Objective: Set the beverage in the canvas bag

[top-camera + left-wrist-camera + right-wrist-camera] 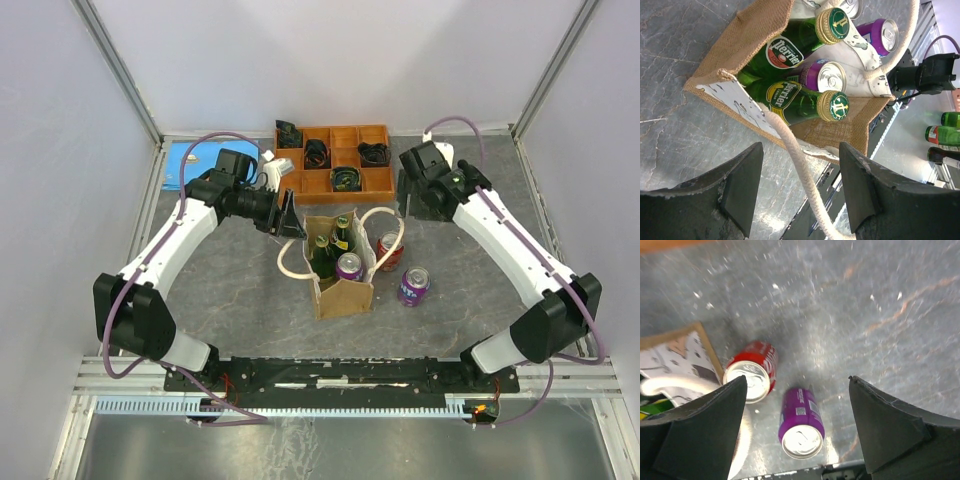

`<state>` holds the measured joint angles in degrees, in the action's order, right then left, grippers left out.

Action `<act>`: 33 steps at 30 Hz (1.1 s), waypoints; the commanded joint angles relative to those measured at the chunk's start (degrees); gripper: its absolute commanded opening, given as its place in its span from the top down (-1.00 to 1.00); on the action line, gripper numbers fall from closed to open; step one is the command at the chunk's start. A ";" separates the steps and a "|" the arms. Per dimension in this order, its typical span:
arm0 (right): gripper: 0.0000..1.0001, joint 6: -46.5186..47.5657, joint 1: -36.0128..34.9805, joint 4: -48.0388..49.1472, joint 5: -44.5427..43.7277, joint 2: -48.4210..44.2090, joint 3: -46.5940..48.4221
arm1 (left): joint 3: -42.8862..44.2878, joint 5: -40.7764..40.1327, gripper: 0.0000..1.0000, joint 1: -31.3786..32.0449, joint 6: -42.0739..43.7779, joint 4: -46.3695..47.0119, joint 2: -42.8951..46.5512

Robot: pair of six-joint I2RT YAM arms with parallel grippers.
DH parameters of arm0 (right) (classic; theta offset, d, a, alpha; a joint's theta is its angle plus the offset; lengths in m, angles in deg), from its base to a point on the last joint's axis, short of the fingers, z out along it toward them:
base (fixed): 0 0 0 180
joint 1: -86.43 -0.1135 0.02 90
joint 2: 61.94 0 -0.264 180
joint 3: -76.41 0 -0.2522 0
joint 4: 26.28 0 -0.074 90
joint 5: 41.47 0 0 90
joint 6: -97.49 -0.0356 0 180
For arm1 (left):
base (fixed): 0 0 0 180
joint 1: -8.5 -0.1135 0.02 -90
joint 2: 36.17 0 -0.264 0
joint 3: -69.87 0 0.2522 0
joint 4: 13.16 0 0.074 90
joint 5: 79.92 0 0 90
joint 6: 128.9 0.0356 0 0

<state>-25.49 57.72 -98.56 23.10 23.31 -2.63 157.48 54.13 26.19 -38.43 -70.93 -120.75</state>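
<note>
A: Bag?
B: Tan boxy canvas bag with white rope handles, middle of the grey table. Upright, mouth up, longer side running far edge to near edge. Two green glass bottles and a purple can stand inside, tops up.
A: Loose drinks?
B: Red can just beside the bag's right wall. Second purple can near it, toward the right edge. Both upright, long axis vertical.
A: Left arm?
B: Elbow raised by the left edge, forearm reaching in toward the middle. Left end effector at the bag's far-left corner, aimed at the mouth. Fingers wide apart, holding nothing. One rope handle runs through the gap; can't tell if it touches.
A: Right?
B: Stretched toward the far side, wrist bent down. Right end effector looks down on the two loose cans, spread wide, empty.
</note>
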 commanded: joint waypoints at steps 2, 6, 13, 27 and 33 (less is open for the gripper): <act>-0.81 -2.97 2.09 0.76 8.88 -2.04 -6.53 | -0.90 1.48 -0.37 -0.03 0.77 1.03 2.38; -0.82 -4.31 3.37 4.79 13.41 -2.74 -10.28 | -1.57 1.33 -0.37 -0.01 0.85 0.98 2.54; -0.82 -7.64 4.23 11.51 19.69 -1.17 -13.36 | -2.11 1.07 -0.37 -0.03 1.02 0.95 2.62; -0.82 -7.16 3.99 9.08 22.47 5.01 -10.78 | -3.61 1.12 -0.37 0.02 1.42 0.89 3.05; -0.82 -6.85 3.08 9.32 23.13 6.82 -11.01 | -3.54 1.12 -0.37 0.01 1.55 0.94 2.81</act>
<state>-33.14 61.68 -88.81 45.24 29.54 -15.79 153.70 54.09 26.19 -38.43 -71.08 -119.61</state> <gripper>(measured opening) 0.911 0.687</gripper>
